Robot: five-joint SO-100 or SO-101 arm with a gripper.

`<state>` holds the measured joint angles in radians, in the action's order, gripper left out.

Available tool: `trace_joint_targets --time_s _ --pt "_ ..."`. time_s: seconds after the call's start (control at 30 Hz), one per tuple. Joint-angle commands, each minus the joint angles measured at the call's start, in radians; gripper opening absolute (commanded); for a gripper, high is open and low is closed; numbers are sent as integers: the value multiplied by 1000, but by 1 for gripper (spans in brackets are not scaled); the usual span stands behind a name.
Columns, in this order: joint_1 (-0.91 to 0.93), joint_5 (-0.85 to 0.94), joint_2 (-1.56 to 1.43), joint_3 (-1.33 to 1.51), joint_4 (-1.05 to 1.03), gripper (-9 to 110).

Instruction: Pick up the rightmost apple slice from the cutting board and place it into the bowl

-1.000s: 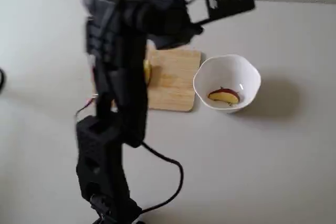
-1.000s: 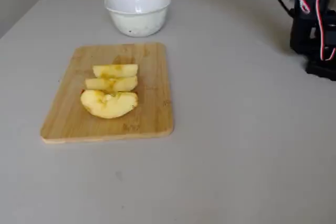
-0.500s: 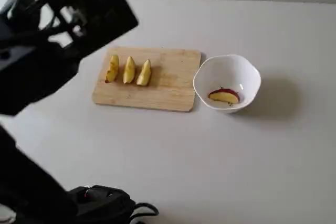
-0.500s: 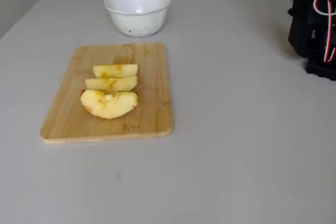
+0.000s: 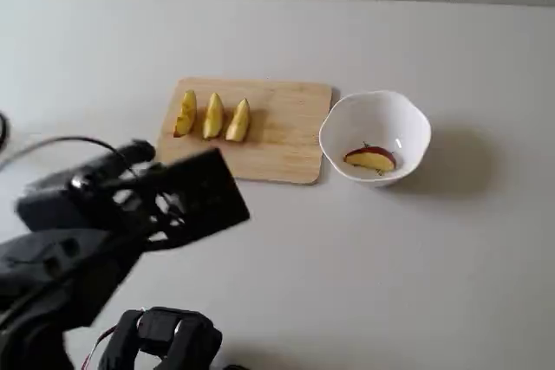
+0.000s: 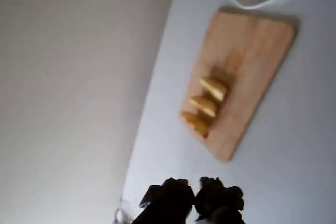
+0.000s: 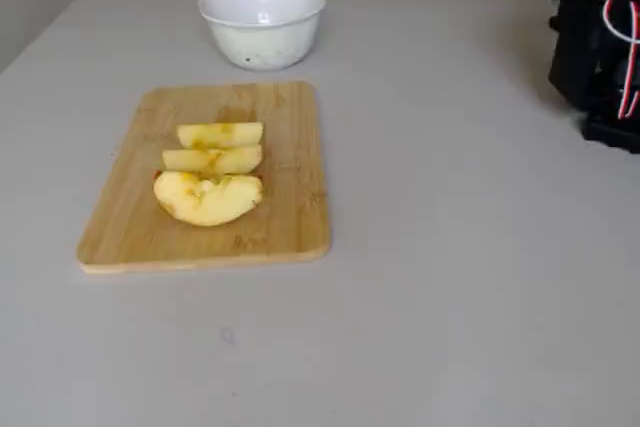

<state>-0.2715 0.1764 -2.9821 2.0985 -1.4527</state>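
Yellow, red-skinned apple slice [image 5: 370, 159] inside bowl [image 5: 408, 114]

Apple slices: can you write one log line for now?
red-skinned yellow apple slice: in white wavy bowl | light wooden cutting board: three wedges | end effector: away

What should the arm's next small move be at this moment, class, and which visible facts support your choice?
Probably none beyond settling at rest. The apple slice already lies inside the bowl, and three slices remain on the cutting board. The gripper is pulled back off the board, holding nothing, with its fingertips close together in the wrist view.
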Motion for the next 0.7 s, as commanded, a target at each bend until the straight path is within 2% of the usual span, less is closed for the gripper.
trace_joint_targets --time_s 0.0,0.1,0.2,0.33,0.47,0.6,0.67 --pt "58 -9 -146 394 91 0" --pt "60 9 -305 621 84 0" --pt "100 -25 -310 733 109 0" --pt "101 -29 -310 868 138 0" --pt "121 -58 -310 867 132 0" --pt "118 -58 -310 867 132 13" --pt "118 -58 -310 867 132 15"
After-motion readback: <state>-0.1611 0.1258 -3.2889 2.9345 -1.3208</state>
